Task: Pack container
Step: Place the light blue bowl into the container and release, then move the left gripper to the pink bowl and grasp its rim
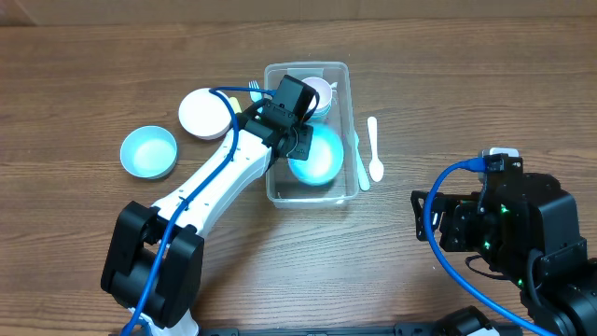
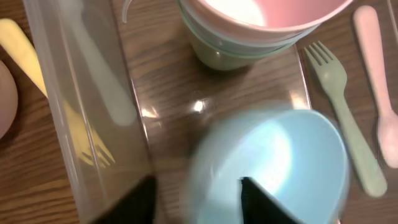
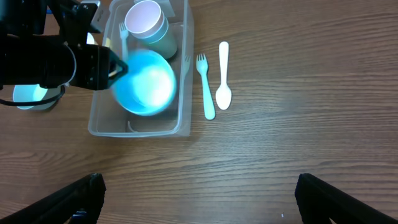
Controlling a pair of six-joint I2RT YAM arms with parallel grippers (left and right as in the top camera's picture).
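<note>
While left gripper [image 1: 297, 140] releases blue bowl [image 1: 315, 155], container [image 1: 341, 77] lies beneath.

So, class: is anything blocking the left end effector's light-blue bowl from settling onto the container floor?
Nothing visible blocks it. The left end effector is releasing the light-blue bowl over the bare end of the container; the stacked cups sit at the far end.

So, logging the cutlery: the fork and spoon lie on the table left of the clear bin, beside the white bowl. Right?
Not quite. The fork and spoon lie on the table to the right of the clear bin, away from the white bowl, as the overhead view shows.
</note>
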